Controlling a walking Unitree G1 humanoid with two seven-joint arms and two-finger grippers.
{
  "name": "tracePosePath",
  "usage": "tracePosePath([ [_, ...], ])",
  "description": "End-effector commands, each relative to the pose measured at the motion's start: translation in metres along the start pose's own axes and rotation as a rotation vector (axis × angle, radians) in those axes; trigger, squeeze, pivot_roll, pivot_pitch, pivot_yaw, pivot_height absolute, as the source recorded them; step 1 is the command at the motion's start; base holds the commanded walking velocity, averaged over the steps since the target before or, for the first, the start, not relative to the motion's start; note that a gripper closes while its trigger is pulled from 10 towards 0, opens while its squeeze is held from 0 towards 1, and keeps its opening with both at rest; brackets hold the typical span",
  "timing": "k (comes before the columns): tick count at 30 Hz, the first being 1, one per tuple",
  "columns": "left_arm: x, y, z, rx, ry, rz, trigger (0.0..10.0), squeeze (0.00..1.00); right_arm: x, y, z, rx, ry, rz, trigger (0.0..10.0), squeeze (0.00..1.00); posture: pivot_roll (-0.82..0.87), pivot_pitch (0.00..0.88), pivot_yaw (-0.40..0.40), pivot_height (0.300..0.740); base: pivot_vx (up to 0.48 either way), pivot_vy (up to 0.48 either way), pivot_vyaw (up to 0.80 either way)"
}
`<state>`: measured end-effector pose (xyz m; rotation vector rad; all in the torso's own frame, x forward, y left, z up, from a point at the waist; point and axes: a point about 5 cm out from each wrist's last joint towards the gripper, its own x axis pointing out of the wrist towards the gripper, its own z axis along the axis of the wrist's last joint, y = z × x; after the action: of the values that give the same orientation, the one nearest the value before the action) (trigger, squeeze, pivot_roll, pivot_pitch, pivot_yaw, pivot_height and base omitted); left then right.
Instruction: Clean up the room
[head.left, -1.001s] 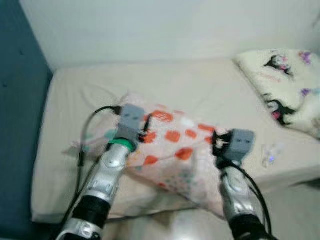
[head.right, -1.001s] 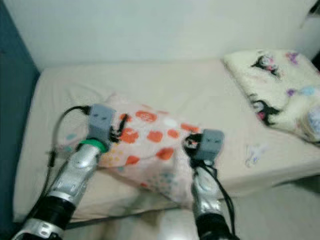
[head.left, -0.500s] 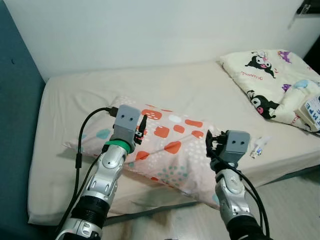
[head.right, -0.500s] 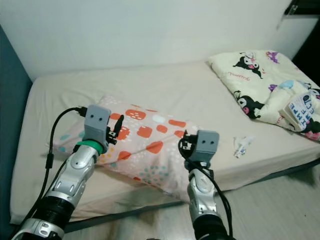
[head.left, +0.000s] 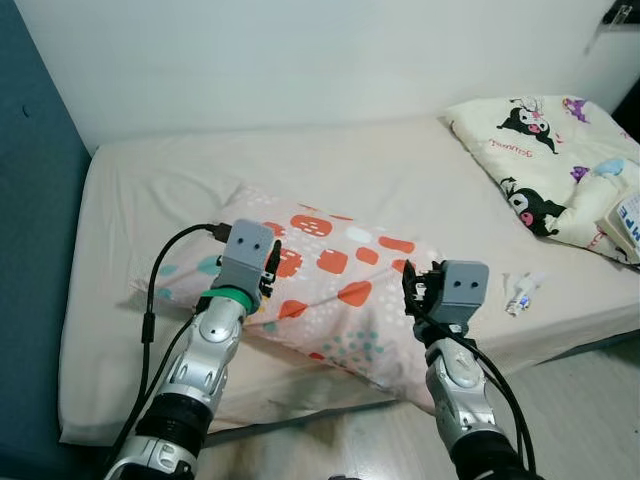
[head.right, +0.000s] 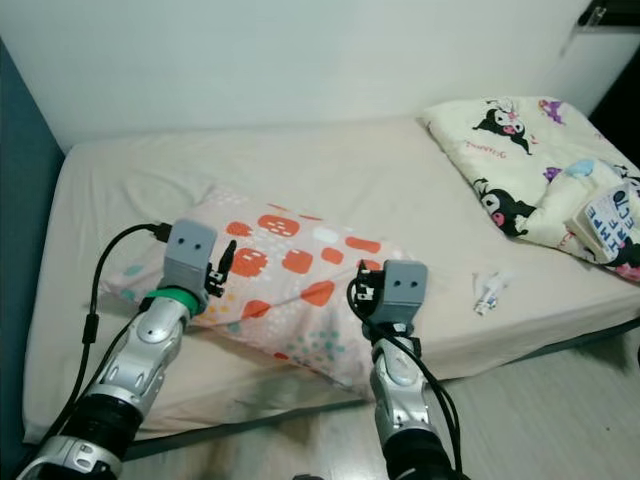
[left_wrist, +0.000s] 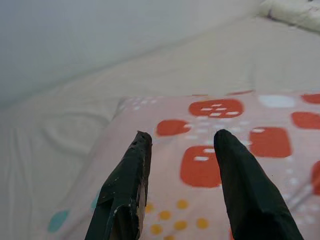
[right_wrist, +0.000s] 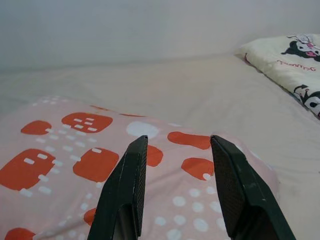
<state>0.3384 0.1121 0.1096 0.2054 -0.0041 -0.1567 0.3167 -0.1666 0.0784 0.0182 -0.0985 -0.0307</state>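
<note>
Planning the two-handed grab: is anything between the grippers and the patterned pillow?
Nothing visible. The left gripper and right gripper, both open, hover directly over the pillow on the bed.

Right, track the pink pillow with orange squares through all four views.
Left eye view: pink pillow with orange squares, mid-bed between both arms.
Right eye view: same spot.
Left wrist view: beneath the open left pincer.
Right wrist view: beneath the open right pincer.
Shared landmark: beige bed sheet.
</note>
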Motion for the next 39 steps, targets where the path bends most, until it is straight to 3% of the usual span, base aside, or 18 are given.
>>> tracePosePath([
  [1, -0.0014, -0.0005, -0.0044, -0.001, 0.014, 0.003, 10.0, 0.00, -0.0034, -0.0030, -0.0078, -0.019, 0.043, -0.010, 10.0, 0.00, -0.12, 0.021, 0.019, 0.740, 0.000, 0.000, 0.80],
  [9, 0.0008, -0.0021, -0.0019, 0.002, -0.001, 0.002, 10.0, 0.00, -0.0001, -0.0036, -0.0060, -0.027, 0.043, -0.013, 10.0, 0.00, -0.12, 0.011, 0.020, 0.740, 0.000, 0.000, 0.80],
  [30, 0.0027, -0.0091, 0.0013, 0.009, -0.026, -0.039, 10.0, 0.00, -0.0013, -0.0052, -0.0051, 0.007, 0.023, -0.032, 10.0, 0.00, -0.13, 0.005, 0.029, 0.740, 0.000, 0.000, 0.00],
  [39, 0.0025, -0.0084, 0.0026, -0.006, -0.036, -0.038, 10.0, 0.00, -0.0020, -0.0049, -0.0062, 0.009, 0.027, -0.031, 10.0, 0.00, -0.12, 0.011, 0.029, 0.740, 0.000, 0.480, 0.00],
])
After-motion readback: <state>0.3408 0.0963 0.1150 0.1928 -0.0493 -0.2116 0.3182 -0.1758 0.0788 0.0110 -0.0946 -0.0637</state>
